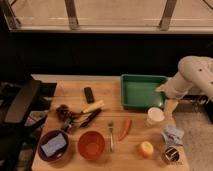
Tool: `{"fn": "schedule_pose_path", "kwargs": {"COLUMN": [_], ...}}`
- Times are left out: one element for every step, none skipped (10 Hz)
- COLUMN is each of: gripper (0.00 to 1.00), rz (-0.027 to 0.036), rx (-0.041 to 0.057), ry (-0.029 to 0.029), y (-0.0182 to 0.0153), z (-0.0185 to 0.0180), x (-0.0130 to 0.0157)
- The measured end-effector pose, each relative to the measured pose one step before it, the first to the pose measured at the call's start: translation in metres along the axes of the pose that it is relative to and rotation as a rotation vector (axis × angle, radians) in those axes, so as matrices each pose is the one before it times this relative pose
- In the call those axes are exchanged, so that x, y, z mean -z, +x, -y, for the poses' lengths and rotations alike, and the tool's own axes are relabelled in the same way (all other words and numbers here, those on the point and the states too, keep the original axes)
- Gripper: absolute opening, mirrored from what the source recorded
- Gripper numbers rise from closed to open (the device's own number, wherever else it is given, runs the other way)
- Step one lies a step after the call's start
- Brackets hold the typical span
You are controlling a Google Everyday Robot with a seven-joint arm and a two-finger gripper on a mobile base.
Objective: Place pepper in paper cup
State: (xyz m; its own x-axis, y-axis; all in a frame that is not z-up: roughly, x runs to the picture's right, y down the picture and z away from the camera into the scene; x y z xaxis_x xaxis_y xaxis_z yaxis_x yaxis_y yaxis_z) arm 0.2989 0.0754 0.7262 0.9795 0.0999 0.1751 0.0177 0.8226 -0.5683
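Zero steps done as yet: shows the pepper (124, 128) lying loose on the table (72, 95), near but apart from the upright paper cup (155, 116) just beyond it, and farther back the tool (170, 106) beside that cup, spread open.

Red pepper (124, 128); white paper cup (154, 116); green tray (143, 77); orange bowl (91, 145); pale gripper (169, 103) beside tray.

Dim warm light on table (70, 93); bright pale strip across top, black band beneath. Soft short shadows beside objects. Arm (197, 75) catches most light; gripper (169, 106) hangs shaded at table's right edge, beside paper cup (155, 116).
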Motion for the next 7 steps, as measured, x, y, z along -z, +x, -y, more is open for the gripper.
{"fn": "schedule_pose_path", "kwargs": {"gripper": [0.8, 0.8, 0.8, 0.8, 0.8, 0.8, 0.8], "rz": [-0.00001, 0.00003, 0.00001, -0.00003, -0.00015, 0.00822, 0.00469], "rx": [0.00007, 0.00004, 0.0, 0.00007, 0.0008, -0.00738, -0.03374], "ry": [-0.00002, -0.00002, -0.00001, -0.00002, -0.0002, 0.0001, -0.02081], "y": [-0.00003, -0.00004, 0.00001, -0.00003, -0.00016, 0.00063, 0.00688], "z": [0.00001, 0.00002, -0.00001, 0.00001, 0.0, 0.00211, 0.00206], "x": [-0.00001, 0.0, -0.00001, 0.0, -0.00012, 0.00044, -0.00411]}}
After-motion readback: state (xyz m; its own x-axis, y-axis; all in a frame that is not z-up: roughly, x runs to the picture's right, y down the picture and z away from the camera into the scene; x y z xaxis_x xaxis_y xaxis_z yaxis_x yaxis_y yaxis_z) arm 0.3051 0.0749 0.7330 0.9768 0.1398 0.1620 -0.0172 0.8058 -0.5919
